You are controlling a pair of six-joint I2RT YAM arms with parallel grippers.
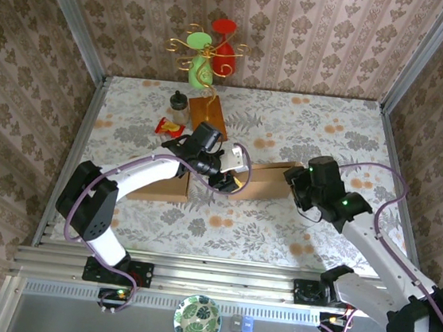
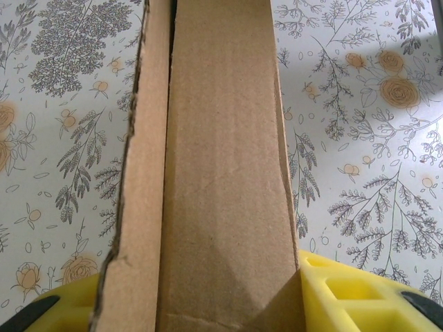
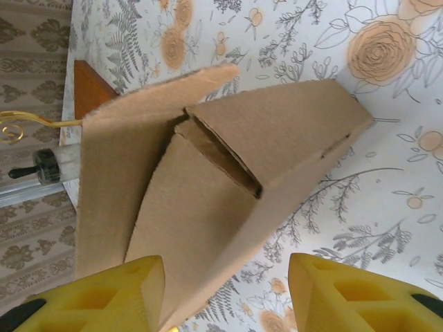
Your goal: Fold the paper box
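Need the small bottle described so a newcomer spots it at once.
On the floral table, look to the far edge, where a gold wire stand rises from a wooden base. The bottle sits just left of that base: clear-bodied, dark-capped, unlike the red-and-yellow piece beside it.

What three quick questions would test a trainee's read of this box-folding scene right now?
1. True or false: the right gripper is clamped shut on the paper box.
2. What stands behind the box, toward the table's far edge? A) gold wire stand B) kettle C) laptop
3. Short answer: which gripper sits at the box's middle?

Key: 1 false, its jaws stand open with one finger clear of the cardboard; 2 A; 3 the left gripper.
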